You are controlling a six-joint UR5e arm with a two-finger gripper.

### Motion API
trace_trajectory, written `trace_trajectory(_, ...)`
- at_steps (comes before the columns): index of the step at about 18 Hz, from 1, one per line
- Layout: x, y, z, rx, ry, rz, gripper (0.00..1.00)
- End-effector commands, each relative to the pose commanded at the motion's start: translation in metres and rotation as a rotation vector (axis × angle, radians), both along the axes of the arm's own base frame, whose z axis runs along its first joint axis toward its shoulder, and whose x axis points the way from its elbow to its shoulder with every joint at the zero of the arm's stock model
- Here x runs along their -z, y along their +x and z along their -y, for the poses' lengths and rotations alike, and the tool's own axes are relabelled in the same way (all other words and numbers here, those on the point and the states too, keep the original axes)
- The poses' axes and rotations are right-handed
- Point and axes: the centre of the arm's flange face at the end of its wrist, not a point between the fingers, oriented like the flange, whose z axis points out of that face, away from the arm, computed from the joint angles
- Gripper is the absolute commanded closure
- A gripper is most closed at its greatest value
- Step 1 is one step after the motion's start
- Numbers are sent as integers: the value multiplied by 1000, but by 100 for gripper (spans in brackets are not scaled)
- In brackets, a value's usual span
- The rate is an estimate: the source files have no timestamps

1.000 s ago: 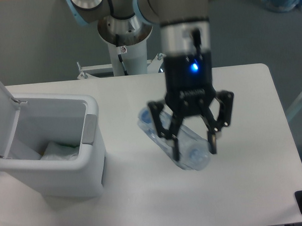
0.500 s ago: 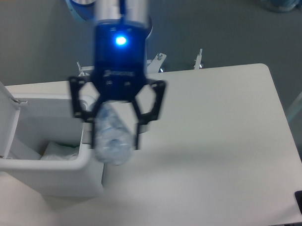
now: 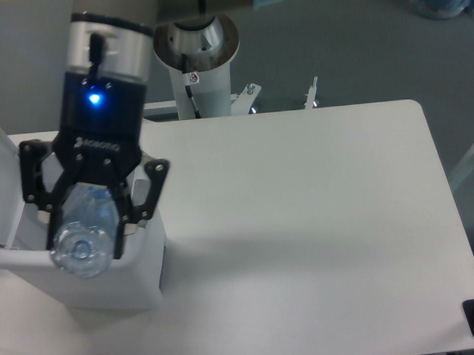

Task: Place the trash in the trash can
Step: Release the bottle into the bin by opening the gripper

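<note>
The gripper [image 3: 83,233], pinching the plastic bottle [image 3: 85,233], hangs over the open trash can [image 3: 139,263] at nine o'clock; only release remains.

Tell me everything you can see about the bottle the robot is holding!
The bottle is clear, crinkly-looking plastic, seen mostly end-on, so its round end faces the camera. The picture is blurry, so no label shows. The gripper has its black jaws shut on the bottle's sides, holding it in the air over the open white bin. Nothing else touches it.
</note>
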Motion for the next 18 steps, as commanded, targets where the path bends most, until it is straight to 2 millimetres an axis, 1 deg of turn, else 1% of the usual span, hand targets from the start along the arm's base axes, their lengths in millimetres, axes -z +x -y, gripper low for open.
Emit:
trace_trajectory(3, 15, 4, -3, 8, -23, 15, 30)
trace_trajectory(4, 18, 9, -4, 15, -28, 19, 28)
trace_trajectory(6, 27, 14, -4, 20, -44, 28, 27)
trace_trajectory(7, 23, 16, 0, 20, -39, 24, 24)
trace_trajectory(8, 21, 17, 1, 20, -37, 23, 18)
trace_trajectory(9, 16, 19, 5, 20, -30, 19, 7)
trace_trajectory(10, 10, 21, 9, 20, -24, 13, 0)
trace_trajectory(12, 6, 16, 14, 12, -20, 7, 0)
trace_trajectory(13, 1, 5, 20, -15, -21, -6, 0)
trace_trajectory(14, -3, -17, 33, -70, -27, -26, 0)
trace_trajectory(15, -4, -42, 45, -138, -44, -53, 0)
trace_trajectory(16, -1, -62, 53, -197, -72, -86, 0)
trace_trajectory(17, 7, -79, 58, -239, -111, -119, 0)
trace_trajectory(18, 26, -94, 58, -262, -173, -160, 0)
